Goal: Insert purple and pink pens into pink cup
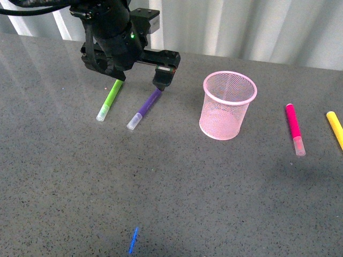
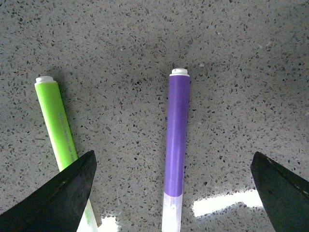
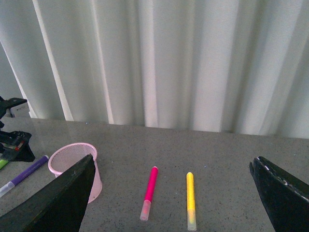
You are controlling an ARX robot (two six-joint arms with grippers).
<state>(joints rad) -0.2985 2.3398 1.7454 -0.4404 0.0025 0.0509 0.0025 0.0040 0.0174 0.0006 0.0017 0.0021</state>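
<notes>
Left wrist view shows purple pen (image 2: pixel 176 140) tail end, masked in front view.

Green marker (image 1: pixel 110 99) lies upper left on grey speckled table (image 1: pixel 214 187), cap end toward lower left. Yellow marker (image 1: pixel 335 128) sits at right edge, partly cut off. Small blue streak (image 1: pixel 133 240) at bottom, left of centre; pale curtain (image 1: pixel 241 27) across top.

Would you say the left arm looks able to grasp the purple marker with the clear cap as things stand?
Probably yes: the left claw hangs open over the purple marker, jaws either side, though one jaw sits above the neighbouring lime-green marker.
</notes>
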